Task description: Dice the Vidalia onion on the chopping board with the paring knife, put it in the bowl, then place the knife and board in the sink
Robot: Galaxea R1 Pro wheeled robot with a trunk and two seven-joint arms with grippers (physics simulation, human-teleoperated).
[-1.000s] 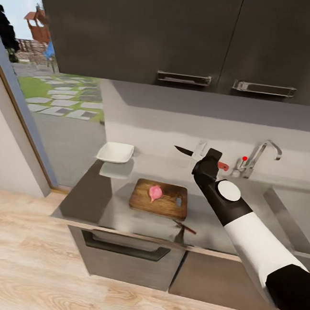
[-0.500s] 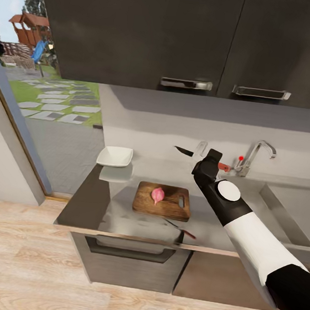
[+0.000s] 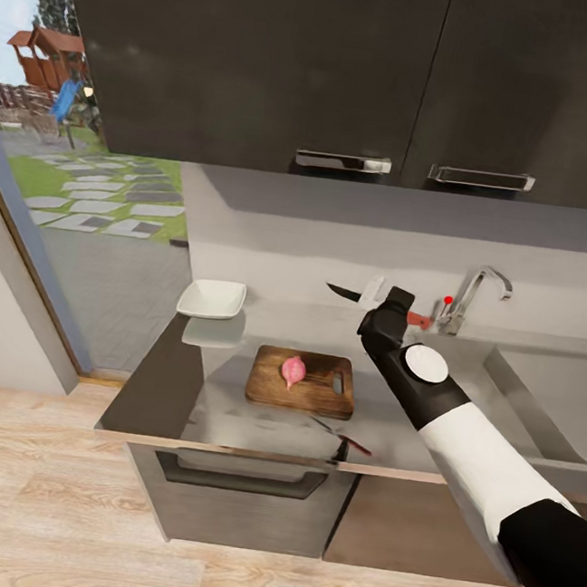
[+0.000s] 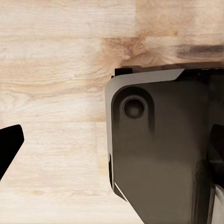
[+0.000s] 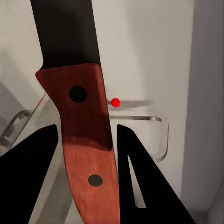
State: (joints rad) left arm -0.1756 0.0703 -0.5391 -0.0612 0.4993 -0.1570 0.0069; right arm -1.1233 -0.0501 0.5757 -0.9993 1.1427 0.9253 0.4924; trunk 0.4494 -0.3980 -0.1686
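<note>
Nearest, the right arm reaches from the lower right of the head view up over the worktop (image 3: 226, 404), its right end effector (image 3: 393, 303) raised above the surface and closed on the paring knife (image 3: 353, 293): the dark blade points to the left, level and well above the worktop, and a bit of red handle sticks out on the tap side. From the right wrist view the red handle (image 5: 86, 144) with two dark rivets sits between the two black fingers (image 5: 140, 182), which are close to it on both sides, and the dark blade runs on beyond them. Below and left of that end effector, the chopping board (image 3: 314, 394) lies flat on the grey worktop near its pale front edge, handle slot toward the sink side, with the Vidalia onion (image 3: 293, 369) whole and resting on the board's left half. A reflection of the knife shows on the glossy surface just in front of the board. Farther back and to the left, the white bowl (image 3: 212, 299) stands near the worktop's corner, well apart from the board. To the right, the sink (image 3: 536, 403) drops into the worktop, with the curved tap (image 3: 476, 292) and its red knob behind. Dark upper cabinets (image 3: 265, 62) hang above. The left wrist view faces the wooden floor (image 4: 51, 70) and a dark part of the robot; of the left end effector (image 4: 112, 149) only dark finger edges show, spread wide apart with nothing between them.
</note>
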